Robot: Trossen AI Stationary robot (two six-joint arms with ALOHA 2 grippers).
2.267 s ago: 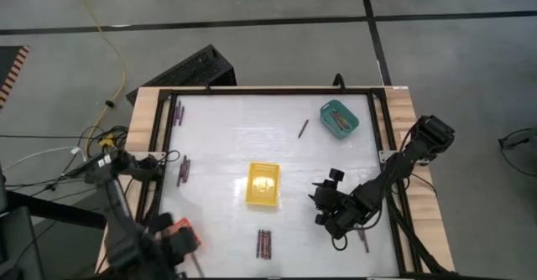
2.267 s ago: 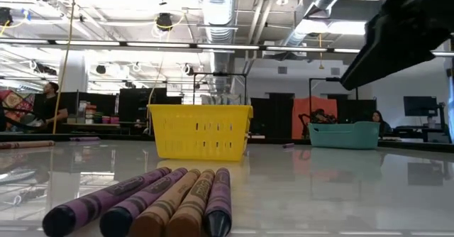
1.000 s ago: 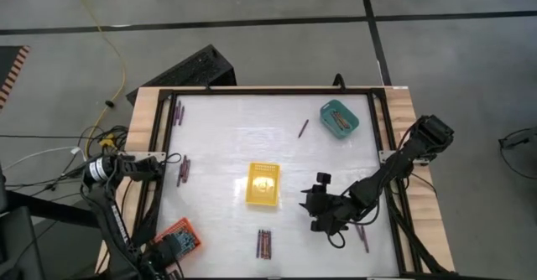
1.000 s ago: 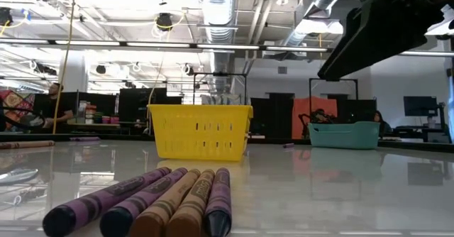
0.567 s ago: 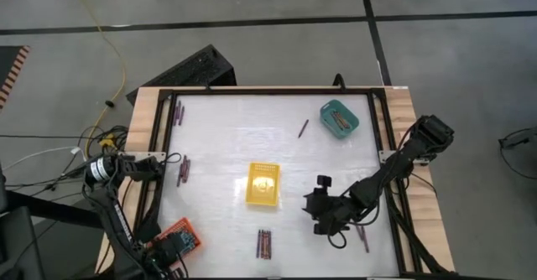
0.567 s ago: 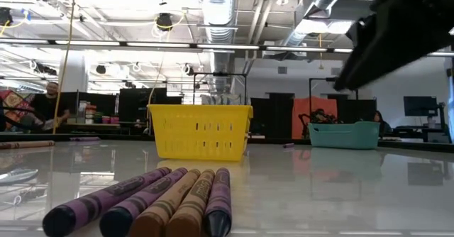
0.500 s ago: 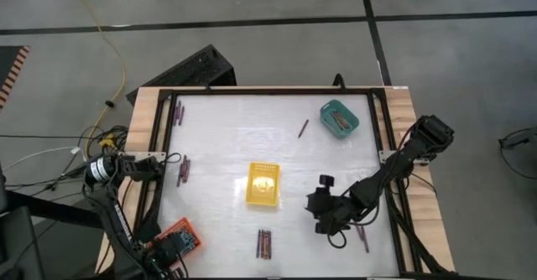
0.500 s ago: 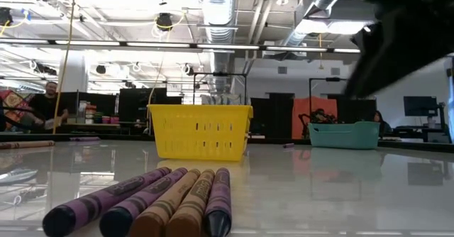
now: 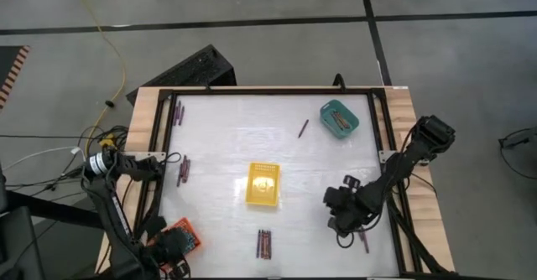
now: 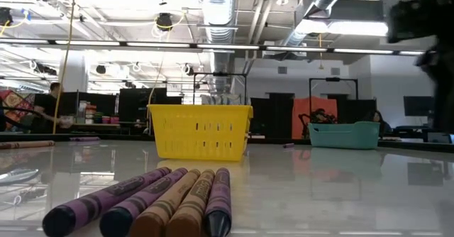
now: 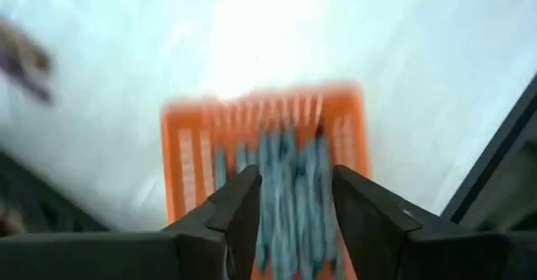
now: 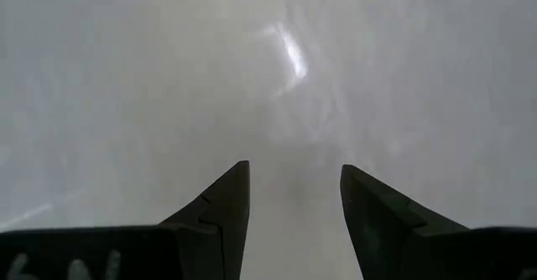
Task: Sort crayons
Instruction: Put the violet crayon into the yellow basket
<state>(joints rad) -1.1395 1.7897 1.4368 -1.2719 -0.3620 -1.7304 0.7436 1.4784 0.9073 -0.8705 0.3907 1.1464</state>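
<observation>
Crayons [image 11: 289, 192] fill the orange tray [image 11: 186, 158] below the left gripper [image 11: 294, 198], whose jaws are parted, empty. Right gripper [image 12: 294, 198] hovers over bare table [image 12: 168, 79], spread wide, holding nothing.

Five crayons [image 10: 152, 205] lie before a yellow basket [image 10: 201, 131].

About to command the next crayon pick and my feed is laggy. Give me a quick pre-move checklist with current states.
1. Left end effector open above the orange tray: ok.
2. Nothing between the left fingers; bluish crayons lie in that tray: ok.
3. Right end effector open and empty over bare table: ok.
4. Single crayon near the right arm, free on the table: ok.
5. Group of crayons in front of the yellow tray untouched: ok.
6. Right end effector lined up on a crayon: not ok.
</observation>
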